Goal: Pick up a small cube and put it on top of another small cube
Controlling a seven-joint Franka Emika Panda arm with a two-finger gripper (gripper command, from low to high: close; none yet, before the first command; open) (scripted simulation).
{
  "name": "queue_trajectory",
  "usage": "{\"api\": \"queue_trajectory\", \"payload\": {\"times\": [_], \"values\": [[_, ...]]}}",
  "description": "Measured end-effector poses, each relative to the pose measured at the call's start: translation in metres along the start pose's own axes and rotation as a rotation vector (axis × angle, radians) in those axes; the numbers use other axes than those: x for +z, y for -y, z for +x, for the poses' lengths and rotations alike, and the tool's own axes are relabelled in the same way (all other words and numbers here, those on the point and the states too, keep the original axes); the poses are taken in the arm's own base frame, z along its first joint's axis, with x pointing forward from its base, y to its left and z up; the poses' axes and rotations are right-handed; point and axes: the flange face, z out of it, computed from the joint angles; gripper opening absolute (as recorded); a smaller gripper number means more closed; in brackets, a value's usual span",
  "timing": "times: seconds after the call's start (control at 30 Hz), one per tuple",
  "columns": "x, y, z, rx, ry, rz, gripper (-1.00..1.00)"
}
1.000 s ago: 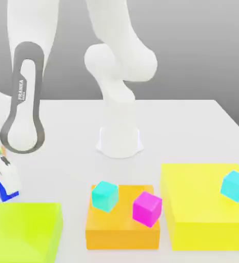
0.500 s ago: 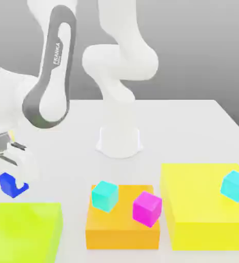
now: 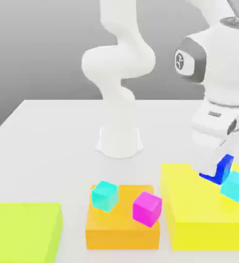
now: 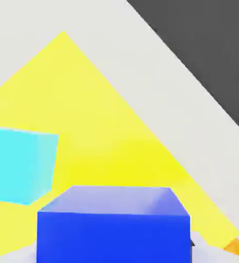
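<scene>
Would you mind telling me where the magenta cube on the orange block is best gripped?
Grip the magenta cube across two opposite upright faces, coming from above. It sits rotated on the orange block, so turn the fingers to match; the turquoise cube stands apart beside it.

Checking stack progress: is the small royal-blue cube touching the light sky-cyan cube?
Apart. In the hand view, yellow block shows between the royal-blue cube and the sky-cyan cube.

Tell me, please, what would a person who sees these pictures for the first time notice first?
Probably the deep blue cube clamped in the gripper of the big white arm, over the yellow block at the exterior view's right, next to a sky-cyan cube resting on that block. Next, the orange block in the middle front, carrying a turquoise cube and a magenta cube.
</scene>
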Motion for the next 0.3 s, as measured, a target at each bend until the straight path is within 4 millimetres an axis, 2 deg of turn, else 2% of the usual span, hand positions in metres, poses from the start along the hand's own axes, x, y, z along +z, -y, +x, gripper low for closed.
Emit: {"api": "queue_trajectory", "payload": {"times": [0.03,0.1,0.13,0.3], "values": [[0.007,0.008,-0.002,-0.025,-0.002,-0.006,-1.00],[0.032,0.011,-0.002,-0.038,-0.004,-0.010,-1.00],[0.046,0.011,-0.003,-0.040,-0.005,-0.011,1.00],[0.046,0.013,-0.003,-0.043,-0.005,-0.011,1.00]]}}
